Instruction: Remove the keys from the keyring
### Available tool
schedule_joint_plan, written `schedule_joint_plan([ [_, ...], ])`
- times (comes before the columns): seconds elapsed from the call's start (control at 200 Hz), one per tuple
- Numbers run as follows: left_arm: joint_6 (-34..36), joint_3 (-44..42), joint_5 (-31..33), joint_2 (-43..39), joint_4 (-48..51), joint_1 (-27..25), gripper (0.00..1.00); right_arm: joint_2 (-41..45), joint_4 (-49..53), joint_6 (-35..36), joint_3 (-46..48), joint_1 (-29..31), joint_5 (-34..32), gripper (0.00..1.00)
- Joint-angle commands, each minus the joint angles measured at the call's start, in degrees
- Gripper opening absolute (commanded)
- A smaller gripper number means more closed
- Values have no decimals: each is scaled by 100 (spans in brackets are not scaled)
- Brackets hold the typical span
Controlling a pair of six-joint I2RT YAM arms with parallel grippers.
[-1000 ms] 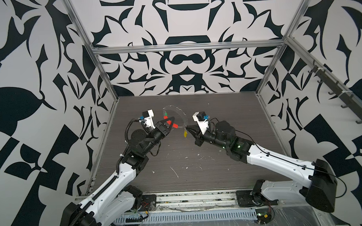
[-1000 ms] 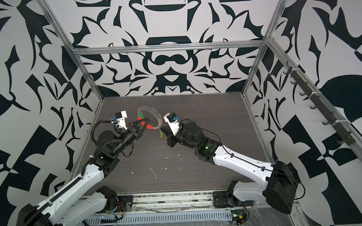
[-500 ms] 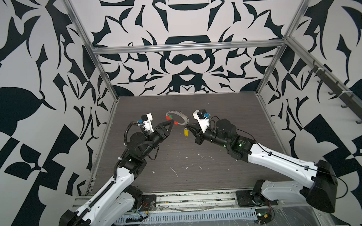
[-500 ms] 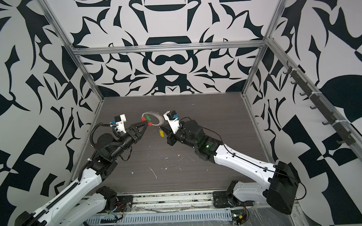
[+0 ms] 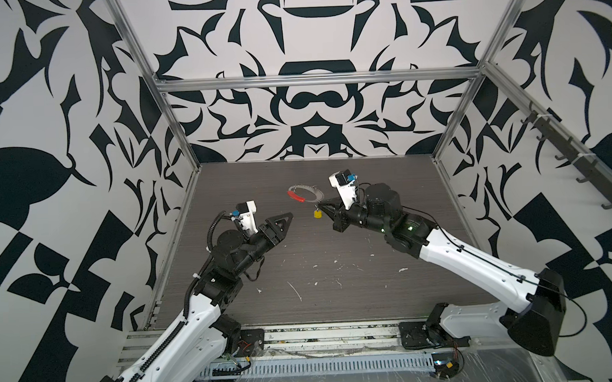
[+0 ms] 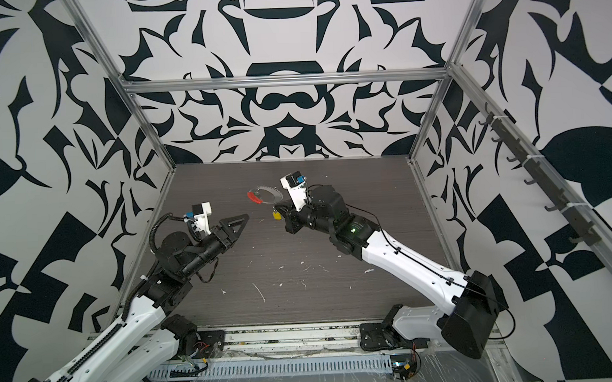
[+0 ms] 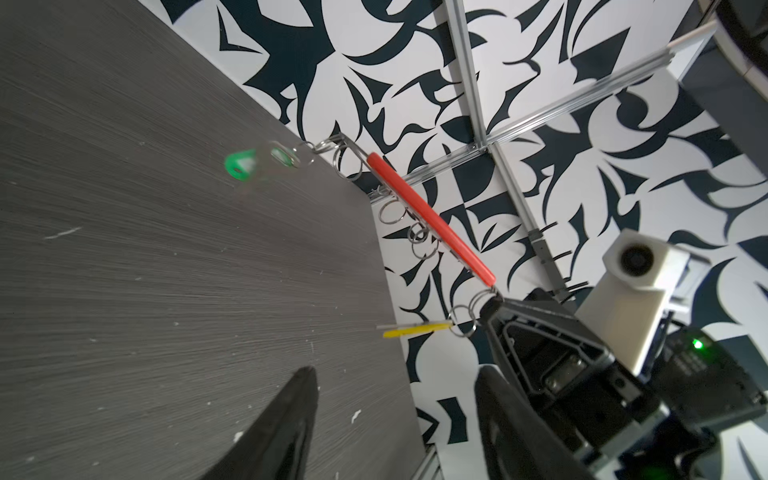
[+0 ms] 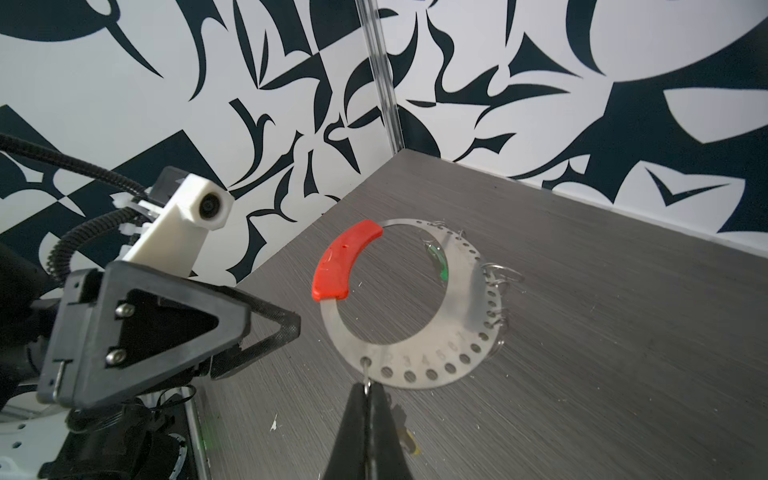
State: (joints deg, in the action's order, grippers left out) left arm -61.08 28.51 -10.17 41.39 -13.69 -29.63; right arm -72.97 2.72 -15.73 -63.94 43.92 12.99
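Pinching one small silver split ring point(image 8: 366, 384) between jaws pressed fully together, the right gripper point(image 8: 368, 390) carries the whole keyring point(image 8: 465, 307), a flat grey metal crescent hoop with a red plastic sleeve point(image 8: 345, 262) and a row of punched holes. It hangs clear of the dark wood-grain tabletop point(image 5: 245, 187). In a top view the hoop sits at eleven o'clock from those fingertips, and the tiny yellow-headed key point(image 5: 318, 214) dangles just beside them at seven o'clock. The tiny green-headed key point(image 7: 241, 164), blurred, hangs at the hoop's far end, past the sleeve. At nine o'clock, well apart, the left gripper point(image 5: 286, 221) stands wide open and empty.

The step in hand, I judge, is for that open gripper to take the yellow key. Best to come in level, straddle the plastic head rather than the thin blade, close firmly, then pull straight away against a rigid right grip. A swinging hoop or slipping ring would spoil it.
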Motion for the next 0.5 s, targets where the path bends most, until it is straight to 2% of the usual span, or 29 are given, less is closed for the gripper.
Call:
schedule_joint_plan([
  [0.0, 219, -37, 124, -147, 252, 10, 74, 42, 333, -289, -372, -90, 408, 0],
  [0.135, 19, -190, 122, -17, -443, 6, 84, 48, 352, -256, -338, -94, 434, 0],
  [0.16, -43, -211, 95, 57, -636, 16, 89, 38, 350, -261, -332, -94, 424, 0],
  [0.275, -475, -230, -168, 595, -1591, 10, 92, -1, 175, -320, -268, -94, 497, 0],
  [0.31, -616, -237, -254, 786, -1874, 12, 97, -6, 130, -326, -252, -94, 507, 0],
  [0.415, -959, -244, -380, 1236, -2571, 14, 97, 2, 29, -328, -200, -75, 511, 0],
  [0.495, -1035, -213, -333, 1415, -2730, 14, 96, -24, 32, -294, -206, -40, 549, 0],
])
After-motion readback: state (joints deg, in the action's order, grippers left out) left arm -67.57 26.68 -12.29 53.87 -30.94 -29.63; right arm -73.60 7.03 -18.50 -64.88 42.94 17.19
